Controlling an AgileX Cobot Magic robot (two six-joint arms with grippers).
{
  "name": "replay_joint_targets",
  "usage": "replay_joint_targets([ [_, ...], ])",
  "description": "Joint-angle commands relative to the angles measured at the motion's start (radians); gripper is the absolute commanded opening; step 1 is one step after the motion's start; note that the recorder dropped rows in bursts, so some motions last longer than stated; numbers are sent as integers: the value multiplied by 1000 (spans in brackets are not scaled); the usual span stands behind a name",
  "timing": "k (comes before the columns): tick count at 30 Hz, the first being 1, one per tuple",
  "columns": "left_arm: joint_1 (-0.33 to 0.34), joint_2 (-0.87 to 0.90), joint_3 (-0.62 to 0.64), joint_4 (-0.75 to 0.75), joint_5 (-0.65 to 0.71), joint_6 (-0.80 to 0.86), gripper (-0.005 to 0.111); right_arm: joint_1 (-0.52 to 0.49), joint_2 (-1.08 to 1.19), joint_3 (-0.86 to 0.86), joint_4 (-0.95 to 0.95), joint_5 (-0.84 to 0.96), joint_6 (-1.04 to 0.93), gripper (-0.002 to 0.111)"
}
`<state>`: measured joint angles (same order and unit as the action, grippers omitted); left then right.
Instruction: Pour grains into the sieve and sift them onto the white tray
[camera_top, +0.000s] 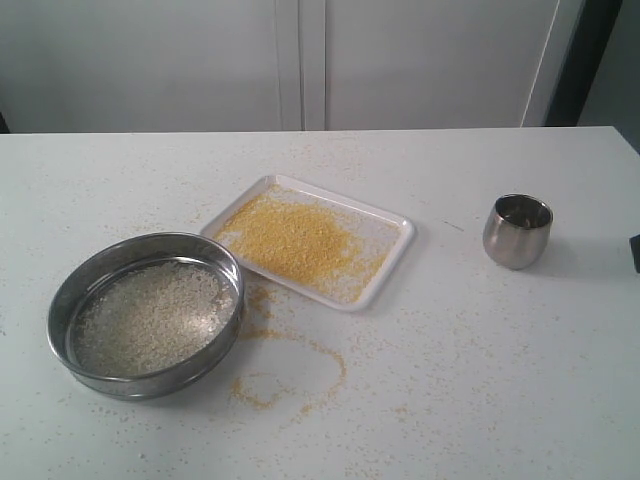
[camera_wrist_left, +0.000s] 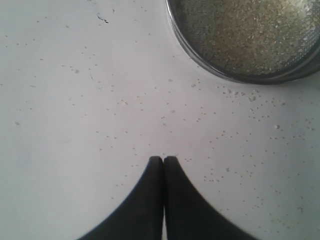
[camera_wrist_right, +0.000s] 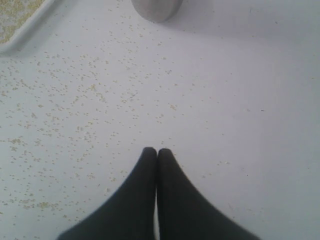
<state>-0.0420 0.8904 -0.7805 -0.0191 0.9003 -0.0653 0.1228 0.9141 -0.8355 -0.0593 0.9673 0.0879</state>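
Left tool (camera_wrist_left: 163, 159) and right tool (camera_wrist_right: 156, 150): 2 smooth black curved fingers (camera_wrist_left: 142, 205) each, tapering.

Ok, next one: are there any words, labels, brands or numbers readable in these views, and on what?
None: no text can be read in any view. The sieve, the white tray, the steel cup and the table show no markings.

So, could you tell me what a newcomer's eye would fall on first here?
The bright yellow meal spread over the white tray at mid-table stands out first, with a stray yellow ring spilled on the table nearer the camera. To the left sits the wide steel sieve holding pale grains; a small steel cup stands alone on the right.
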Motion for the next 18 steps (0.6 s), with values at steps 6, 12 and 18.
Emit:
replay_joint_targets([
  [6,81,1,5,-76,19,-9,0,-1,-4,0,-1,-5,-5,0],
  [12,81,-15,5,-66,45,25,0,-1,-4,0,-1,-5,-5,0],
  [18,81,-16,5,-64,35,25,0,-1,-4,0,-1,-5,-5,0],
])
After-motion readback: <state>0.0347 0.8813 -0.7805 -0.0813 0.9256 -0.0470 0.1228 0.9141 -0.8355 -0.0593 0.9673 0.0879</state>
